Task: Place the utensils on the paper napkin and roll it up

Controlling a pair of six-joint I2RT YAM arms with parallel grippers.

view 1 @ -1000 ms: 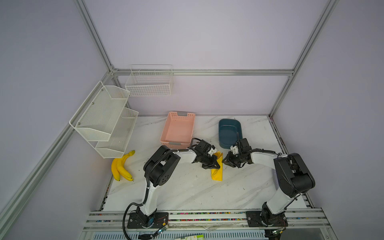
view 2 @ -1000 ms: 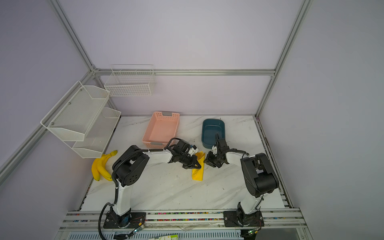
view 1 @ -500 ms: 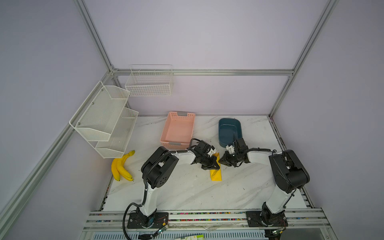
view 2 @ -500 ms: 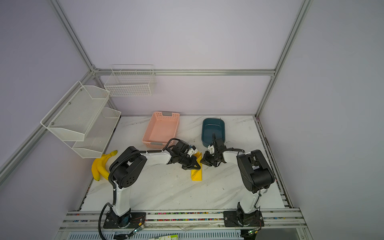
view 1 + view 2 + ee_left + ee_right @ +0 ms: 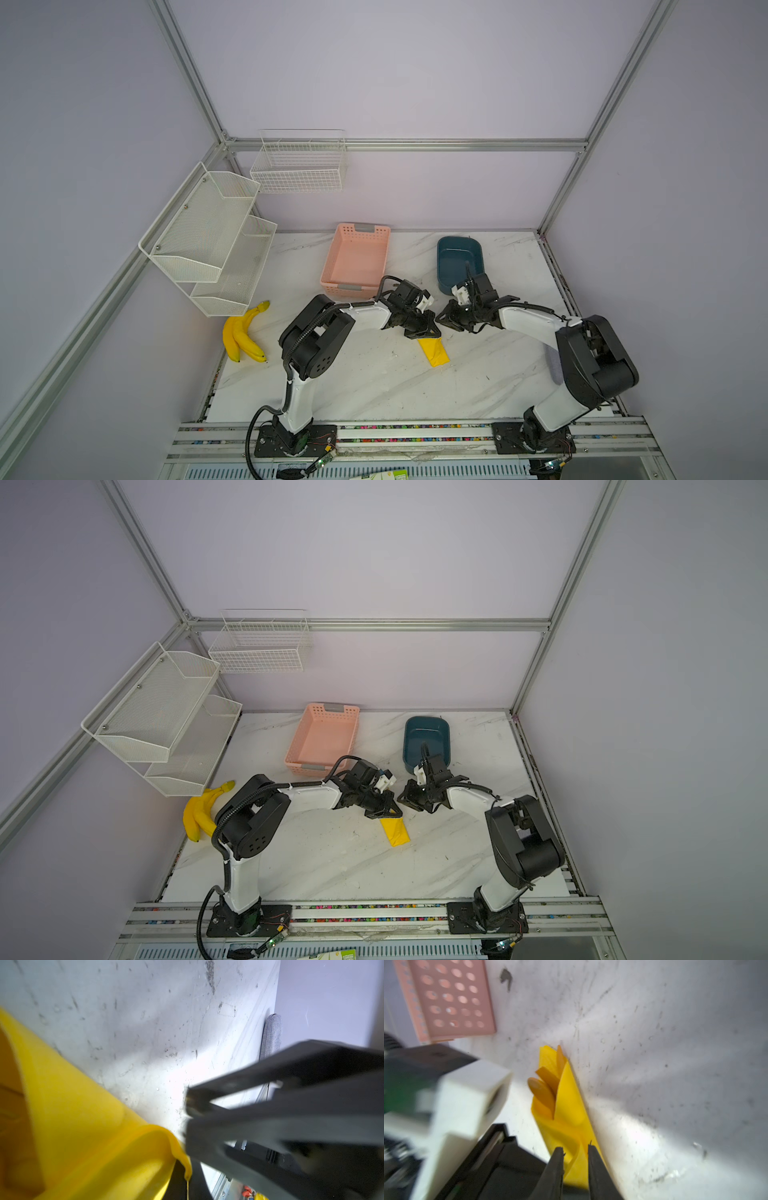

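A second ago the right hand [image 5: 444, 321] stood off at the 3 o'clock side of the rolled paper napkin [image 5: 433, 352]. It has since closed in to meet the left hand [image 5: 424, 332] over the roll's 12 o'clock end. The roll itself lies about where it was, near the middle of the surface [image 5: 374, 386], but only its 6 o'clock half now shows in both top views.

The left hand is pressed together on that covered end; we cannot tell whether it nips any paper. In the right wrist view the right hand is slightly spread, its fingertips [image 5: 557, 1157] set either side of a raised fold. We cannot tell if they bite it.

The utensils [image 5: 544, 1088] are inside the wrap, with orange tips poking from one open end. We judge the placing done and the rolling nearly so, with a last tuck or tightening left. The loose fold could spring open if it is let go carelessly.

Containers:
- The pink basket [image 5: 359, 257] at 12 o'clock holds nothing.
- The teal tub [image 5: 459, 259] at 1 o'clock holds nothing.
- The two-tier mesh shelf [image 5: 199, 232] and the wire basket [image 5: 297, 170] on the walls hold nothing.
- The bananas [image 5: 243, 336] lie loose at 9 o'clock.
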